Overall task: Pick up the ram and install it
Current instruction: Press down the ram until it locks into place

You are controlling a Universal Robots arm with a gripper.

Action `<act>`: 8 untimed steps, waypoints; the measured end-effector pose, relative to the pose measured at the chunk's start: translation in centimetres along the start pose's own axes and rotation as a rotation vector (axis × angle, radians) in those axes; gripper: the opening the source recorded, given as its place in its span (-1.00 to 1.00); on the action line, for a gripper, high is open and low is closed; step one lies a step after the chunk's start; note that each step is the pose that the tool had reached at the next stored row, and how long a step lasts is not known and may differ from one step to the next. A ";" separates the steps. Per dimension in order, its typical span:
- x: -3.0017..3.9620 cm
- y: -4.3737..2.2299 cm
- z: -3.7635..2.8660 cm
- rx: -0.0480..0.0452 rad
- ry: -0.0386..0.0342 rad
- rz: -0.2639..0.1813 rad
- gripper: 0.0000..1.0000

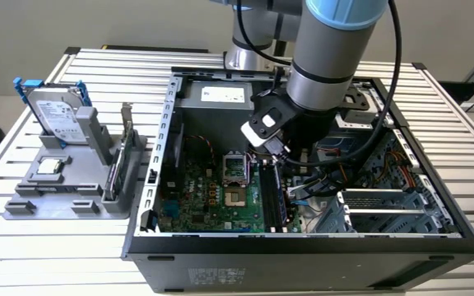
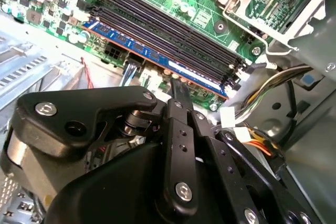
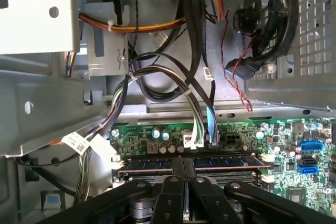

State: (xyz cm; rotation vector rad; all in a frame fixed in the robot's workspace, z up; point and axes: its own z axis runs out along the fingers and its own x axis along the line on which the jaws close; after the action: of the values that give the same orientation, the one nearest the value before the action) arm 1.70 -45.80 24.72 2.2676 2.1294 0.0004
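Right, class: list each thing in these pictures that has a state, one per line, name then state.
ram: lying along the outermost memory slot, gripper fingers closed together right above it.
gripper: shut, fingertips at the ram's upper edge.
other memory slots: empty.
processor socket: open, no chip in it.
computer case: side panel off, lying flat.
hard drive: standing upright in the grey holder.

We see a table (image 1: 434, 117) of pale slatted metal carrying everything. An open black computer case (image 1: 303, 259) lies on its side at the table's centre. At nine o'clock from the case, just beside it, a grey fixture tray (image 1: 56, 203) rests on the slats, holding an upright silver hard drive (image 1: 56, 117) with blue rails, a card (image 1: 121, 166) on edge and a small square chip (image 1: 52, 165).
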 end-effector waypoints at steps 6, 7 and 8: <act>0.33 -0.27 0.20 0.0047 -0.0003 -0.007 -1.00; 0.37 -0.28 0.33 0.0049 -0.0005 -0.007 -1.00; 0.43 -0.30 0.48 0.0050 -0.0006 -0.007 -1.00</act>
State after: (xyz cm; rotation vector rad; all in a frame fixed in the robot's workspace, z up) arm 1.44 -45.36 24.22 2.2627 2.1393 -0.0057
